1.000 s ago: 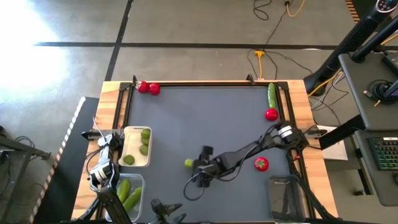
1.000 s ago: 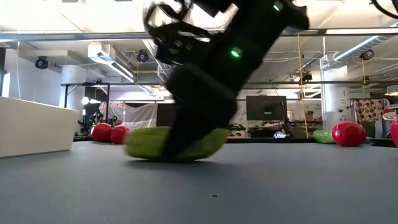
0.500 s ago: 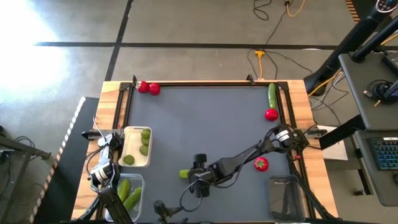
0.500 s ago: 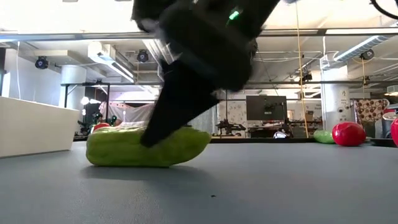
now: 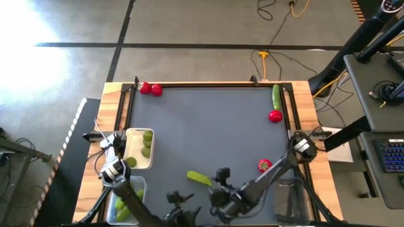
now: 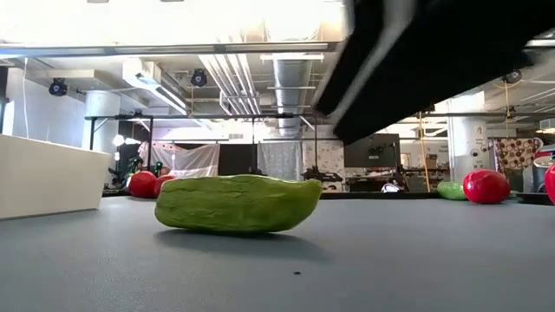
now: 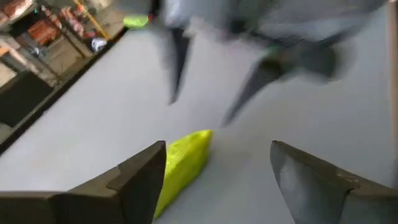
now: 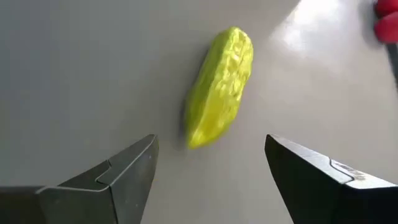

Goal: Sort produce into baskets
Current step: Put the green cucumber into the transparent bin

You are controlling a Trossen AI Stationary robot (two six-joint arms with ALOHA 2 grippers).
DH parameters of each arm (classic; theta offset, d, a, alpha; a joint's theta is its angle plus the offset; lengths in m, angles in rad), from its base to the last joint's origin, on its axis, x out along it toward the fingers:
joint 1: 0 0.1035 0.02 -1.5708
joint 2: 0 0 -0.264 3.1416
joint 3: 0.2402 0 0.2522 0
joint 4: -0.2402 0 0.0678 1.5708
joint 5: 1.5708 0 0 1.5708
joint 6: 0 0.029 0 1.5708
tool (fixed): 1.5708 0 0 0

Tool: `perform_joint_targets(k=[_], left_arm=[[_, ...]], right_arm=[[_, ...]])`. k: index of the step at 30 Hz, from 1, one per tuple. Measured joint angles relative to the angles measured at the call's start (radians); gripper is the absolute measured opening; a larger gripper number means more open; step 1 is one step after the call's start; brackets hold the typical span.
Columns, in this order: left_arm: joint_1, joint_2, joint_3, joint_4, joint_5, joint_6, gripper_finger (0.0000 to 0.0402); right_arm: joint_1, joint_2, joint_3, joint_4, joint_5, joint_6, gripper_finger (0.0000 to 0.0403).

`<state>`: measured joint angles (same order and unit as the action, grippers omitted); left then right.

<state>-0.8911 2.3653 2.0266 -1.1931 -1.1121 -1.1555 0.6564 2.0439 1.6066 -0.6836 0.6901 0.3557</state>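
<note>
A long green cucumber point(image 5: 199, 178) lies on its side on the grey mat near the table's near edge; it also shows in the low view point(image 6: 238, 204). My right gripper point(image 8: 211, 146) is open and empty, just right of the cucumber point(image 8: 219, 96) and above it point(image 5: 221, 176). My left gripper point(image 7: 217, 144) is open and empty, low at the near edge point(image 5: 177, 198), with the cucumber point(image 7: 183, 162) ahead of its fingers. The white tray point(image 5: 128, 150) holds light-green limes. A clear tub point(image 5: 120, 189) near it holds green cucumbers.
Two red pieces point(image 5: 150, 89) lie at the far left corner. A cucumber point(image 5: 276, 96) and a red piece point(image 5: 275, 116) lie at the right edge, and another red piece point(image 5: 265, 166) lies just beyond my right arm. A second clear tub point(image 5: 287, 192) stands at the near right.
My right gripper has carried the cucumber a little toward the near edge, laid it on the mat and let go. It has then drawn back up and toward the table's right. The cucumber now lies free. My left gripper has come in toward it from the near edge.
</note>
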Motion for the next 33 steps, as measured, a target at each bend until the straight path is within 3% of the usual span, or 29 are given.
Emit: perform_joint_targets(k=[7,12,18,26,33], left_arm=[[0.115,-0.001,0.000,-0.008,0.174,0.251,0.0313],[0.188,-0.014,0.000,-0.030,0.379,0.458,0.0318],[0.295,-0.016,0.000,-0.068,0.626,0.680,0.0318],[0.406,-0.019,0.000,-0.108,0.824,0.838,0.0318],[0.464,-0.017,-0.029,-0.051,0.927,0.910,0.0318]], right_arm=[[0.119,-0.013,0.000,-0.062,0.018,0.153,0.0270],[0.203,-0.013,0.000,-0.089,0.026,0.235,0.0262],[0.283,-0.013,-0.005,-0.093,0.113,0.302,0.0260],[0.333,-0.013,-0.012,-0.094,0.150,0.379,0.0260],[0.334,-0.013,-0.044,-0.094,0.151,0.441,0.0260]])
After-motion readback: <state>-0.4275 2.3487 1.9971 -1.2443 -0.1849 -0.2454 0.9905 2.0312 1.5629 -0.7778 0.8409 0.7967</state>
